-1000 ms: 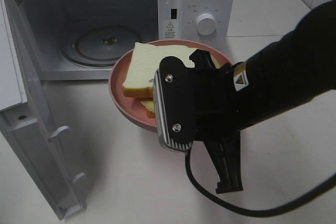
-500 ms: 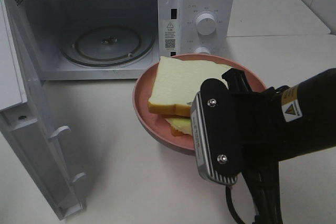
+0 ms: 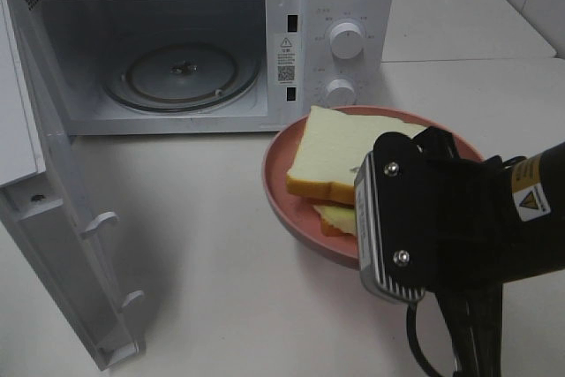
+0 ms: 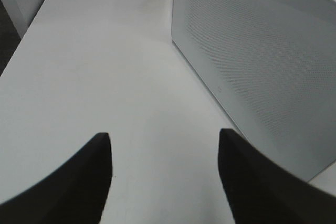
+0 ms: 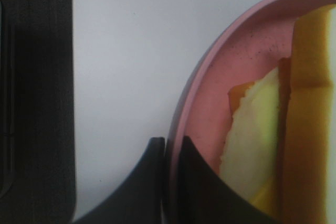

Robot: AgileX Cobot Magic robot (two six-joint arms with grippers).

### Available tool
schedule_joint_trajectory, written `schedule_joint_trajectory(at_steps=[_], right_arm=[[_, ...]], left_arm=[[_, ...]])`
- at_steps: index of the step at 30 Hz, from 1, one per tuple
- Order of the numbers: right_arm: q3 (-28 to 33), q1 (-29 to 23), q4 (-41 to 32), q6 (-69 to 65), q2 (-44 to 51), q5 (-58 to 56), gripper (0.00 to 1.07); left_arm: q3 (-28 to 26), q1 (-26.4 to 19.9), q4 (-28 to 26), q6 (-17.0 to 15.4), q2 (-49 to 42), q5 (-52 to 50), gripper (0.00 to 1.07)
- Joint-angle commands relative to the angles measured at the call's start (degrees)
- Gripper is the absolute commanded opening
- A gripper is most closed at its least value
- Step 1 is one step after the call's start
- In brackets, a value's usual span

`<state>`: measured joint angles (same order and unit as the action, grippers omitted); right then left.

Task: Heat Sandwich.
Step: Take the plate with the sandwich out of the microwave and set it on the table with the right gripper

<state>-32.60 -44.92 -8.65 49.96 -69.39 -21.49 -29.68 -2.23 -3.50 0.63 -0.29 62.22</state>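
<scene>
The sandwich (image 3: 340, 152), cream bread with a tan crust and yellow filling, lies on a round pink plate (image 3: 278, 174) in front of the microwave's control panel. My right gripper (image 3: 437, 143) is shut on the plate's near-right rim, one finger above the rim and one below, as the right wrist view shows (image 5: 170, 150). That view also shows the plate rim (image 5: 210, 72) and the sandwich (image 5: 252, 129). My left gripper (image 4: 164, 145) is open and empty over bare table beside the microwave's side wall (image 4: 262, 61).
The white microwave (image 3: 344, 6) stands at the back with its door (image 3: 53, 209) swung open to the left. Its glass turntable (image 3: 181, 72) is bare. Two knobs (image 3: 346, 40) sit on its right panel. White table runs in front.
My right gripper has carried the plate with the sandwich to the right and toward the table's front, away from the microwave opening.
</scene>
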Motion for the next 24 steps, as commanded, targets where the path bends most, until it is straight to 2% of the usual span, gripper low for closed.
schedule_joint_trajectory(at_steps=[1, 4, 10, 16, 24], right_arm=[[-0.3, 2.9, 1.5, -1.5, 1.0, 1.3, 0.00], [-0.3, 7.7, 2.2, -1.7, 1.0, 1.1, 0.00], [-0.5, 13.2, 5.6, -6.2, 1.0, 1.5, 0.00], [-0.5, 22.3, 8.7, -13.4, 1.0, 2.5, 0.00], [-0.5, 29.5, 10.0, -21.7, 0.7, 5.2, 0.00]], left_arm=[[0.2, 0.2, 0.1, -0.2, -0.3, -1.0, 0.58], [0.2, 0.2, 0.1, -0.2, -0.3, -1.0, 0.58], [0.2, 0.2, 0.1, -0.2, -0.3, -1.0, 0.58], [0.2, 0.2, 0.1, -0.2, -0.3, -1.0, 0.58], [0.2, 0.2, 0.1, -0.2, -0.3, -1.0, 0.58]])
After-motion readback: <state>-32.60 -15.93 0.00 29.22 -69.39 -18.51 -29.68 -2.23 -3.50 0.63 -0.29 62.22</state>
